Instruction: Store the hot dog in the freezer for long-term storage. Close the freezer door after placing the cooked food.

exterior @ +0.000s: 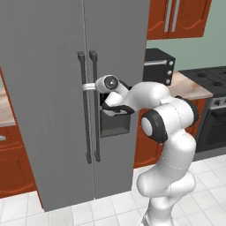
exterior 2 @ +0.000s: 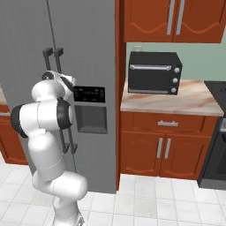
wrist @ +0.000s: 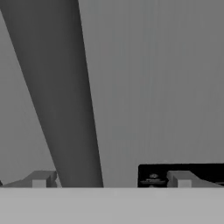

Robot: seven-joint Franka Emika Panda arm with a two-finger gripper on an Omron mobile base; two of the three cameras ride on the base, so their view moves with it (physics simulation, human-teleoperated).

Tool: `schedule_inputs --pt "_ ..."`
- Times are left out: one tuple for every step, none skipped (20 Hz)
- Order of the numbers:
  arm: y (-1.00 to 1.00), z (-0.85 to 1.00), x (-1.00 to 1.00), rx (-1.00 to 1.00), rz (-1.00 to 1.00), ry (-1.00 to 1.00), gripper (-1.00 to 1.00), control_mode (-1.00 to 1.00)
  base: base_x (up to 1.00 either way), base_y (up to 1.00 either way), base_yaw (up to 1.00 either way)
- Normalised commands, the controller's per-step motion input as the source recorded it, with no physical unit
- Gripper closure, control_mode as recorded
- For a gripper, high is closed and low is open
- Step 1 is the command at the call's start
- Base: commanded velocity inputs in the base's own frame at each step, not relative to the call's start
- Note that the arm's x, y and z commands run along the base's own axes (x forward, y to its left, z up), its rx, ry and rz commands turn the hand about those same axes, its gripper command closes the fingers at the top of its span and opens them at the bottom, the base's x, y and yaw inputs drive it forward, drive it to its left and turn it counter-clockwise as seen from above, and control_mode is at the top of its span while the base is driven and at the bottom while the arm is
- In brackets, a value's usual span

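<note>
Two grey fingertips (wrist: 40, 179) of the pincer (exterior: 89, 86) stand wide apart; between them runs a dark bar handle (wrist: 61, 96); behind it, the grey freezer door (exterior: 44, 110) stays shut.

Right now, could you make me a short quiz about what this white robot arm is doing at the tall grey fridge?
1. True or false: the tall grey side-by-side freezer has both doors shut.
2. The open two-finger gripper straddles which thing? A) a dark vertical bar handle B) the black toaster oven C) the dark dispenser recess
3. Fill in: the toaster oven stands on the pale ____ counter.

Key: 1 true; 2 A; 3 stone-look. The handle sits between the fingers, not yet clamped.
</note>
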Motion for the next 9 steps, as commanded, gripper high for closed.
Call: schedule_inputs --pt "0.00 0.43 0.61 0.00 0.00 0.11 -1.00 -1.00 0.00 0.00 0.00" --pt "0.00 0.41 0.61 0.00 0.00 0.11 -1.00 -1.00 0.00 0.00 0.00" --pt "0.00 0.41 0.61 0.00 0.00 0.13 -1.00 -1.00 0.00 0.00 0.00" --pt "0.00 0.41 0.59 0.00 0.00 0.15 -1.00 -1.00 0.00 0.00 0.00" --pt "0.00 0.43 0.59 0.00 0.00 0.19 -1.00 -1.00 0.00 0.00 0.00" --pt "0.00 0.44 0.59 0.00 0.00 0.20 -1.00 -1.00 0.00 0.00 0.00" --pt "0.00 0.45 0.58 0.00 0.00 0.21 -1.00 -1.00 0.00 0.00 0.00" --pt "0.00 0.45 0.56 0.00 0.00 0.22 -1.00 -1.00 0.00 0.00 0.00" --pt "0.00 0.44 0.55 0.00 0.00 0.24 -1.00 -1.00 0.00 0.00 0.00"
